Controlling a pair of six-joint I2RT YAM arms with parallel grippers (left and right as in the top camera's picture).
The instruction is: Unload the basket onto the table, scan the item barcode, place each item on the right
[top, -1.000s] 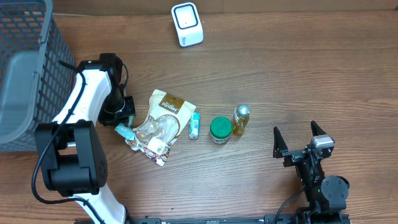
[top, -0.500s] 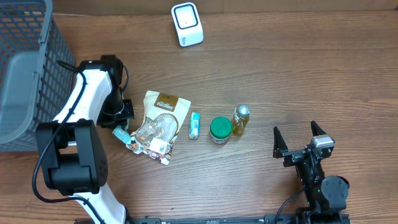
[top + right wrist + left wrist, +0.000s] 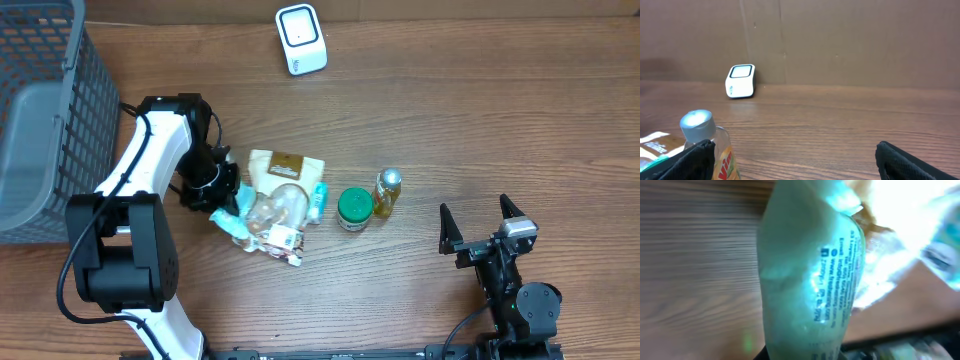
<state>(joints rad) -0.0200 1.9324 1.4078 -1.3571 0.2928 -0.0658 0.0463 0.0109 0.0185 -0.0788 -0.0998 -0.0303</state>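
Snack bag (image 3: 280,197) is lying flat on the table (image 3: 480,120), just left of the green-lidded jar (image 3: 353,207) going by the overhead. There's a small teal tube (image 3: 319,196) squeezed in between bag and jar, touching the bag's edge.

Left gripper (image 3: 222,194) is on the side of the bag away from the jar. Its fingers are pinched down on a separate teal packet, which is up against the bag. The left wrist cam is mostly that teal packet (image 3: 807,280) up close, with the bag beside it. It's blurry, with some small print on it, and I can't tell if a barcode is in there.

Yellow bottle (image 3: 387,191) stands just beside the jar on its other side. Right gripper (image 3: 478,226) sits well past the bottle from the jar, fingers spread wide, nothing between them. Scanner (image 3: 301,39) is well beyond the jar near the table's far edge. Grey basket (image 3: 40,110) is way off from the jar, out past the left arm.
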